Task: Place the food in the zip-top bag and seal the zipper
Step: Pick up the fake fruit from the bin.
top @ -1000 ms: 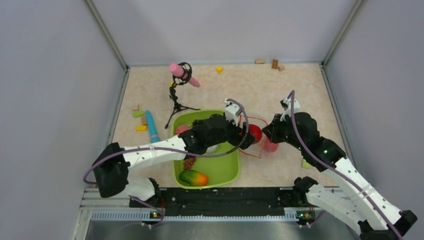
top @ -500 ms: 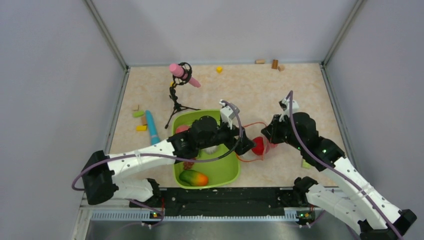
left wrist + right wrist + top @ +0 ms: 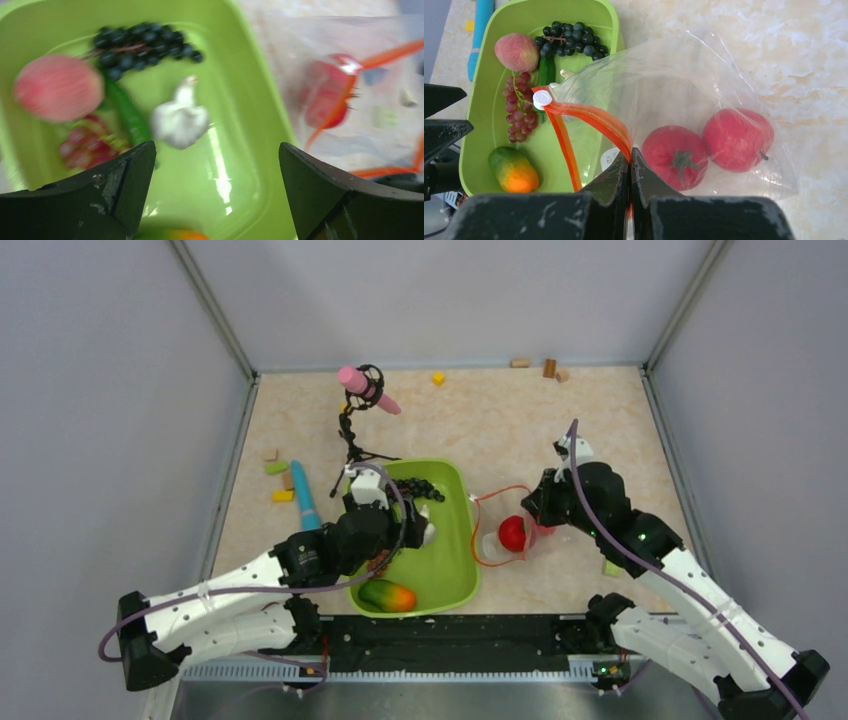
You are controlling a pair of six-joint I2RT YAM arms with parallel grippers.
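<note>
A lime-green tray point(image 3: 479, 125) sits on a pale marbled worktop point(image 3: 774, 50), and a clear zip-top bag point(image 3: 684, 85) lies just to its right, its mouth turned towards the tray. Two of the food pieces are inside the bag, side by side: a red tomato point(image 3: 674, 155) and another red round fruit point(image 3: 736, 140). The right claw point(image 3: 630, 157) is closed tight, pinching the orange-red zipper point(image 3: 594, 117) and lifting that edge so the mouth gapes; a white slider tab point(image 3: 542, 98) shows at the strip's end. The rest of the food is in the tray: a peach point(image 3: 516, 51) at the far left, dark grapes point(image 3: 571, 34) along the far side, a green cucumber point(image 3: 545, 75), a bunch of red grapes point(image 3: 519, 105), a white garlic-like piece point(image 3: 180, 117) near the middle, and an orange-green piece point(image 3: 513, 170) at the near edge. The left claw point(image 3: 216, 150) hovers above the tray with its fingers spread wide and nothing between them. A light-blue stick point(image 3: 480, 30) lies on the worktop left of the tray
</note>
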